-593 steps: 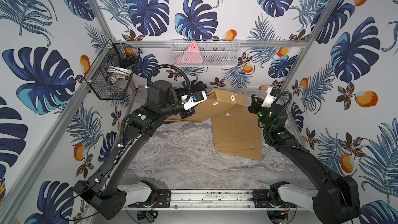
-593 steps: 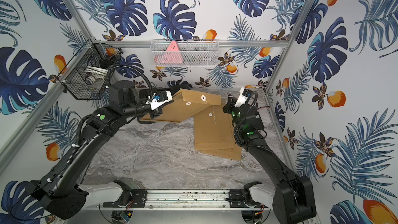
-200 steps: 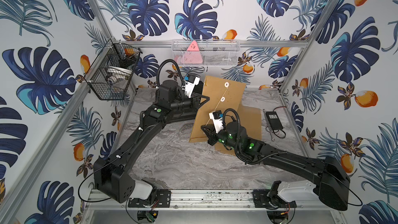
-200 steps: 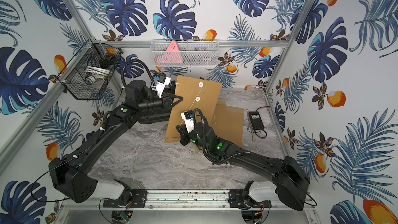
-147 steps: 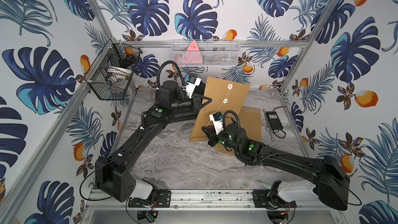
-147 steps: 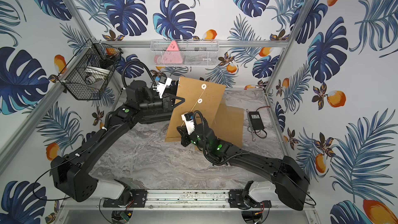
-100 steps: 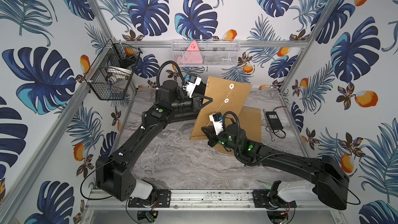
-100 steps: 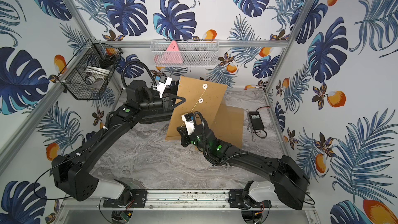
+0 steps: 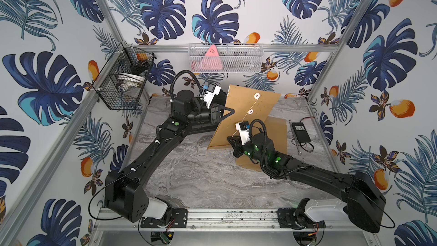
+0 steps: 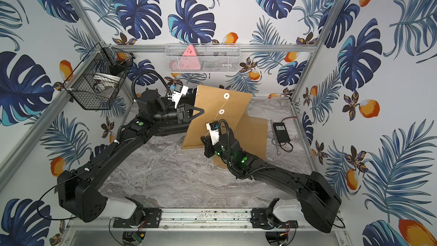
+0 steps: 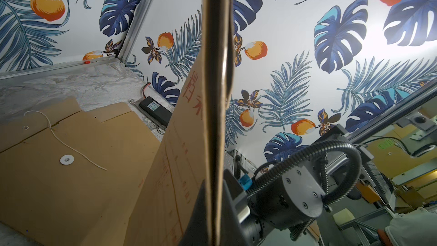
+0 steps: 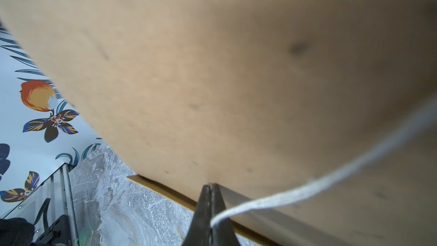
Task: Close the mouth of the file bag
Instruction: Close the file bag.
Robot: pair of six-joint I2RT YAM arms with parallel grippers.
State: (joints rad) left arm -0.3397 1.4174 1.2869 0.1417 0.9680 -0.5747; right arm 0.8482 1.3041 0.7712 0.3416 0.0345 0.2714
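The brown file bag (image 9: 257, 112) (image 10: 227, 114) is held tilted in the air above the table. My left gripper (image 9: 230, 111) (image 10: 201, 110) (image 11: 214, 221) is shut on its left side edge and holds it up. Two white round buttons (image 9: 256, 95) sit on its face, and a white string (image 9: 253, 104) (image 12: 331, 173) runs from them down to my right gripper (image 9: 230, 139) (image 10: 203, 141) (image 12: 211, 199). The right gripper is shut on the string's end, close to the bag's lower edge. In the right wrist view the file bag (image 12: 236, 67) fills most of the frame.
A second brown file bag (image 9: 276, 133) (image 11: 71, 173) lies flat behind the held one. A black power adapter (image 9: 300, 131) (image 10: 281, 132) with a cable lies at the right. A black wire basket (image 9: 123, 86) and a white mesh basket (image 9: 224, 57) hang on the walls.
My left gripper has turned the held bag upright and tilted it rightward. My right arm has crossed from the back right to the bag's front and holds the string.
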